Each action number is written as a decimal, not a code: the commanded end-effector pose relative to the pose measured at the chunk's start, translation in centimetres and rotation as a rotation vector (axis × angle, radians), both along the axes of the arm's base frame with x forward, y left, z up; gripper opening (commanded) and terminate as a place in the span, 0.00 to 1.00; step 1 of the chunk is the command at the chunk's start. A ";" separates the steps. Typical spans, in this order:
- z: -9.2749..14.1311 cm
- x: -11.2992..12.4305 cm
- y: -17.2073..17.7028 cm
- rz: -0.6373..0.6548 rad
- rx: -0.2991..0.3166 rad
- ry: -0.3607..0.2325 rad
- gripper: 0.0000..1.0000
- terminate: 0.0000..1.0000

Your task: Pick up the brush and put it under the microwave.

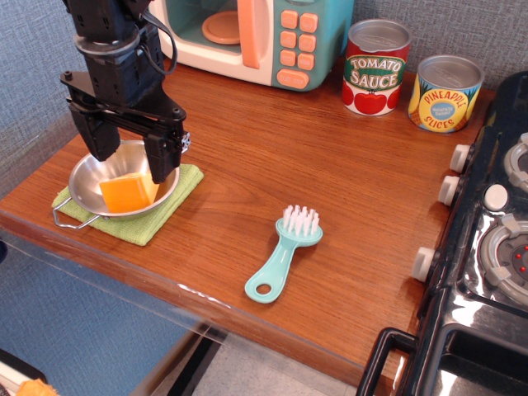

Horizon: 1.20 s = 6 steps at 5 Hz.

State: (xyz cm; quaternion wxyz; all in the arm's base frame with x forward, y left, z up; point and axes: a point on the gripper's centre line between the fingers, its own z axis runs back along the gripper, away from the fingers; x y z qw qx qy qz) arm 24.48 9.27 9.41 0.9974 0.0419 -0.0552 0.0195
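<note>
The teal brush (285, 255) lies flat on the wooden table near the front edge, white bristles up and away, handle hole toward me. The teal and cream microwave (264, 37) stands at the back of the table, pink handle and buttons facing forward. My black gripper (132, 153) hangs at the left above a small metal bowl (124, 183). Its two fingers are spread wide and hold nothing. The brush is well to the right of the gripper, and nothing touches it.
The bowl holds an orange block (129, 192) and sits on a green cloth (132, 210). A tomato sauce can (375, 68) and a pineapple slices can (445, 93) stand at the back right. A black toy stove (487, 239) borders the table's right side.
</note>
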 end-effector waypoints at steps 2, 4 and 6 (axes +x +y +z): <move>-0.1 0.2 -2.7 -0.034 -0.018 -0.003 1.00 0.00; -1.7 0.3 -9.1 -0.083 -0.054 0.018 1.00 0.00; -5.8 1.6 -11.6 0.079 -0.040 0.090 1.00 0.00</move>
